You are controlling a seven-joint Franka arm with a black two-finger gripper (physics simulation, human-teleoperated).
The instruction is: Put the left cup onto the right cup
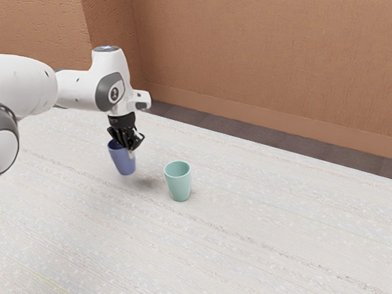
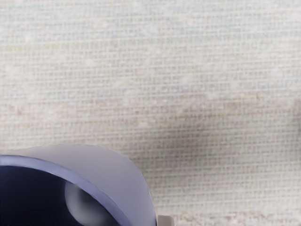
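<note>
White arm (image 1: pixel 29 87) comes in from the exterior view's left. Black end effector (image 1: pixel 126 139) sits centre-left in the frame, pinched narrow on the rim of the blue cup (image 1: pixel 122 158), one finger apparently inside the wall. Cup hangs tilted and looks just clear of the desk (image 1: pixel 276 242), with its shadow beneath. In the wrist view the blue cup (image 2: pixel 108 174) is right under the hand. Green cup (image 1: pixel 177 180) stands upright nearby toward the exterior view's right, not touching. Step judged: carry, with the grasp done and stacking not yet. Next move needs more lift, a shift over the green cup, levelling, then lowering. Count: two cups, one blue, one green; one arm, one end effector.
</note>
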